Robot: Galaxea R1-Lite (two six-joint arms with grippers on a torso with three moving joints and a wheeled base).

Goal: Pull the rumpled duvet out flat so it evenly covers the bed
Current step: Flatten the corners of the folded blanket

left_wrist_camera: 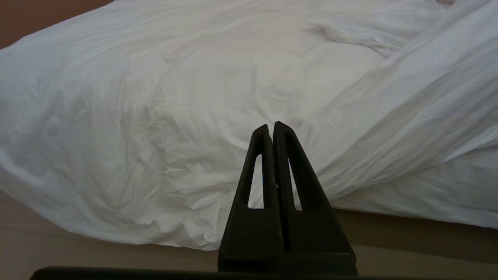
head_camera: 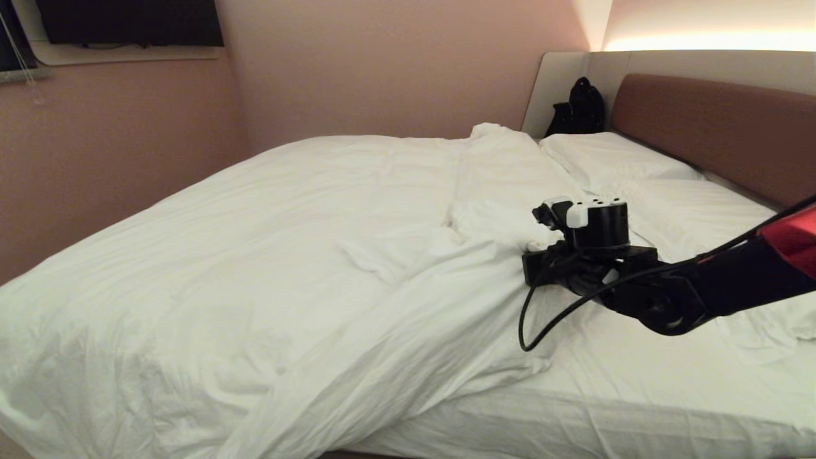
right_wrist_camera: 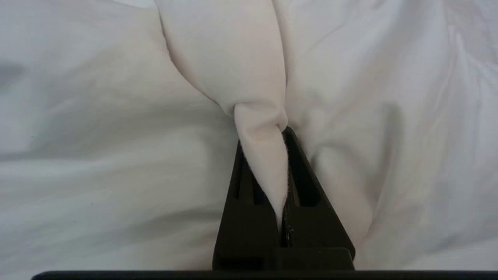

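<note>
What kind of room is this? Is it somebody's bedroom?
Yes, a bedroom, maybe in a hotel. There is a big bed with a rumpled white duvet, pillows against a padded headboard, and a soft strip of light above it.

Room, background items:
- Walls point(head_camera: 382, 64): plain, pinkish-beige, meeting in a corner at the far left.
- Dark flat panel point(head_camera: 127, 19), wall-mounted, upper left; pale ledge point(head_camera: 127, 52) directly beneath it.
- Light strip point(head_camera: 707, 41): warm glow along the top of the pale wall panelling point(head_camera: 554, 89), upper right.
- Black bag point(head_camera: 579, 108): propped upright in the far corner against the panelling.
- Floor point(left_wrist_camera: 78, 249): pale beige, seen in the left wrist view.
</note>
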